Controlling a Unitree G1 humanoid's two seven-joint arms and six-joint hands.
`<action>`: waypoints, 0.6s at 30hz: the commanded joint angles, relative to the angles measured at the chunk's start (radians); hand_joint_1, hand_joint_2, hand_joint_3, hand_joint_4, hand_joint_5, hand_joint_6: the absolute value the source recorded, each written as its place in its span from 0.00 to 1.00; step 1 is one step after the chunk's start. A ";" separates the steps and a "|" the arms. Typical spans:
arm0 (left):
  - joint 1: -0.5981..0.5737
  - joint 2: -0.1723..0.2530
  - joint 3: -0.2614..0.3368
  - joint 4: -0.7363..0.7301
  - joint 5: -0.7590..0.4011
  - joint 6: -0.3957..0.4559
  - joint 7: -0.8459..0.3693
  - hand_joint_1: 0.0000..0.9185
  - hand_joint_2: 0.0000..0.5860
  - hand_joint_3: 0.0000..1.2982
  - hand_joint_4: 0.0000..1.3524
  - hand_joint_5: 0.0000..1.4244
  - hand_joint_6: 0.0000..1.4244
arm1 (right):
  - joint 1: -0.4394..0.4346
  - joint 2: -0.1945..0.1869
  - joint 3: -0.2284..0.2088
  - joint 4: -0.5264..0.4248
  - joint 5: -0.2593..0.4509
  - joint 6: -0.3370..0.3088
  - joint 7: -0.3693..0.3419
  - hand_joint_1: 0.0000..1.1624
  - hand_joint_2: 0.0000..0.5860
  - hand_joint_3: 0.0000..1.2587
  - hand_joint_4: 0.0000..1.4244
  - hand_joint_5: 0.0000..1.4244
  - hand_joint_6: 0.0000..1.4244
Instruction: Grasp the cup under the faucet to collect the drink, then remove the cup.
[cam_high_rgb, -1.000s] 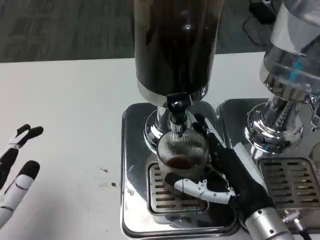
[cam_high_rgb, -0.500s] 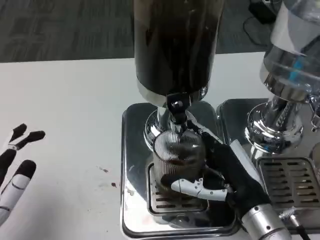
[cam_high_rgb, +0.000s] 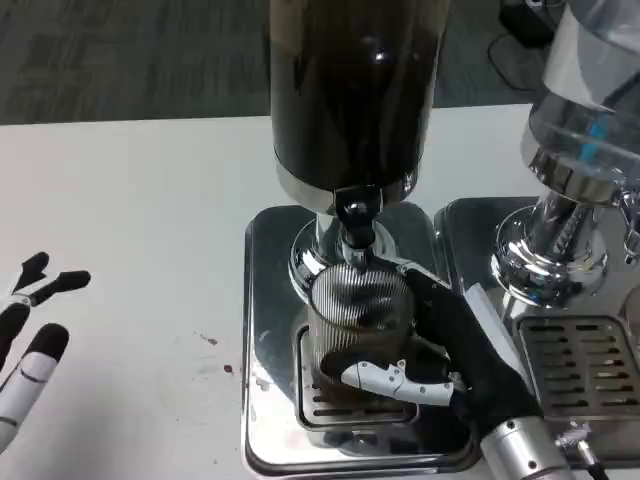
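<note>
Right hand (cam_high_rgb: 455, 350) wraps its fingers (cam_high_rgb: 385, 378) around ribbed clear glass cup (cam_high_rgb: 358, 312) under dark dispenser's black faucet (cam_high_rgb: 355, 215), over steel drip tray (cam_high_rgb: 268, 330) | left hand (cam_high_rgb: 28, 345) hovers over white bench (cam_high_rgb: 130, 200); fingers spread, holding nothing

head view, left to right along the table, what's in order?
left hand → small stains on the table → ribbed cup under the faucet → right hand gripping it → second dispenser's drip grate

The cup (cam_high_rgb: 355, 320) is ribbed clear glass or plastic, and the faucet (cam_high_rgb: 355, 225) and drip tray (cam_high_rgb: 268, 300) are mirror-polished metal. The dispenser tank (cam_high_rgb: 350, 90) looks glossy and dark. The table (cam_high_rgb: 130, 230) is smooth matt white, and the right hand (cam_high_rgb: 440, 345) mixes matt black with glossy white plastic.
</note>
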 joint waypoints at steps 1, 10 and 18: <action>-0.006 0.014 -0.003 -0.009 -0.003 0.008 0.004 0.00 0.38 0.21 0.00 0.03 0.00 | 0.009 0.013 -0.007 0.003 -0.016 -0.036 -0.048 0.79 0.24 0.28 0.33 0.44 0.58; -0.041 0.026 -0.015 0.018 -0.007 0.008 -0.009 0.00 0.38 0.22 0.00 0.03 0.00 | 0.019 0.026 -0.008 -0.002 -0.041 -0.050 -0.100 0.81 0.24 0.35 0.38 0.52 0.69; -0.065 0.040 -0.034 0.042 -0.011 0.000 -0.022 0.00 0.38 0.22 0.00 0.03 0.00 | 0.036 0.029 -0.012 -0.031 -0.071 -0.058 -0.138 0.81 0.23 0.37 0.40 0.56 0.74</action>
